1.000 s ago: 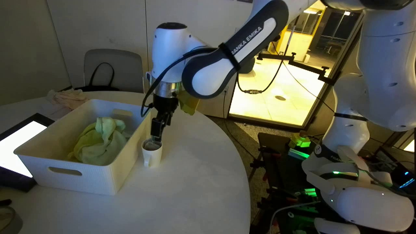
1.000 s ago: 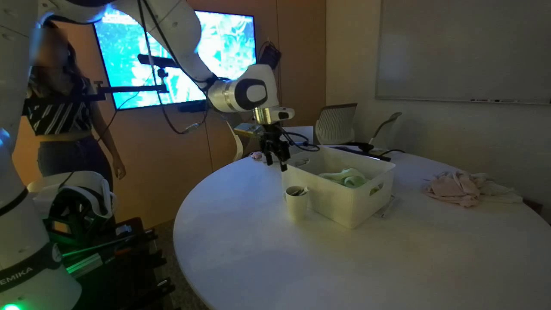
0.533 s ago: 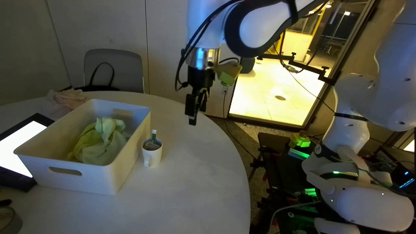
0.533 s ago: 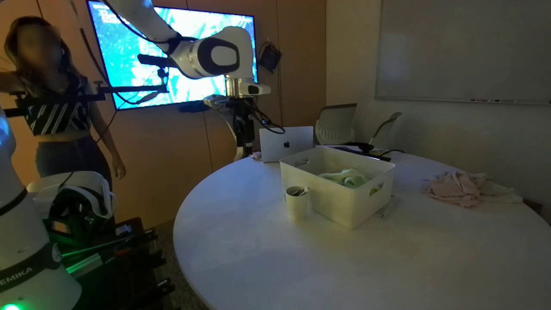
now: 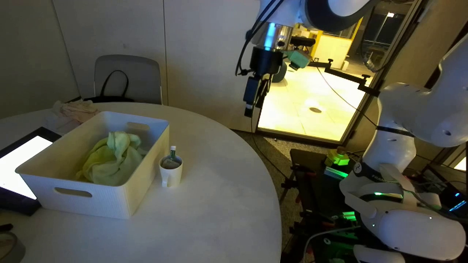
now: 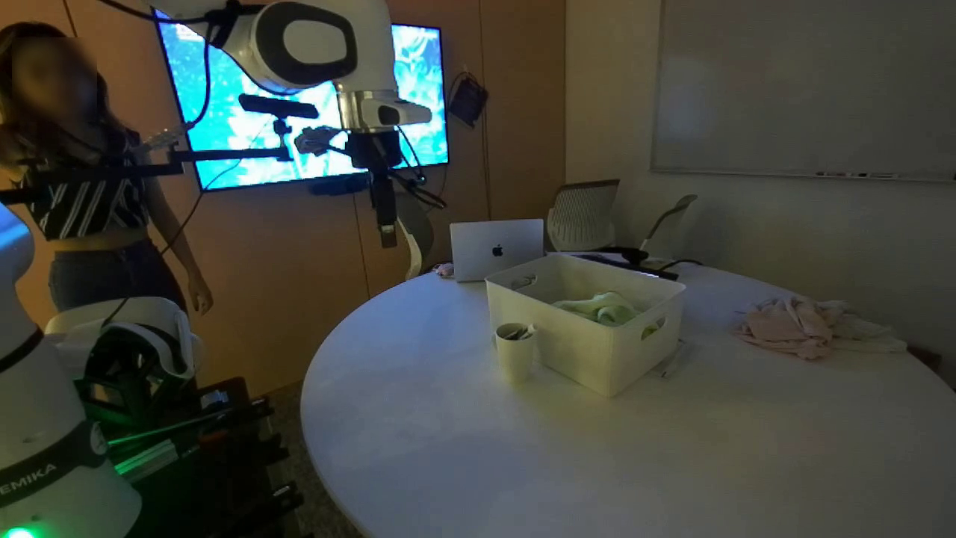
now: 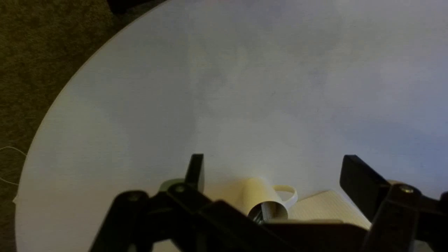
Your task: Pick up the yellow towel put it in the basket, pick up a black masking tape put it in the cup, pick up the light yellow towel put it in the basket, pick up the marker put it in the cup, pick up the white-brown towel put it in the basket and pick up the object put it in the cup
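Note:
The basket (image 5: 91, 201) stands on the table with a yellow towel (image 5: 89, 164) and a light yellow-green towel (image 5: 117, 170) heaped inside. Close beside it is the cup (image 5: 170, 179), upright, its handle also visible in the wrist view. The marker (image 5: 173, 151) leans in the cup, its pale tip above the rim; other dark and grey items in there are hard to make out. My gripper (image 7: 273, 159) hangs high and well away from the cup, open and holding nothing. A crumpled pinkish-white cloth (image 6: 792, 329), perhaps the white-brown towel, lies past the basket. I cannot identify the black masking tape.
A bright screen (image 5: 22, 168) lies against the basket's far side, and a laptop (image 6: 497, 250) stands behind the basket. A round dark-edged thing (image 5: 16, 250) is cut off at the corner. A person (image 6: 97, 194) stands near the arm.
My gripper has risen from the cup and swung back toward the robot's base, still above the table. The marker's top, hidden behind it before, now shows in the cup. Basket and towels are unmoved.

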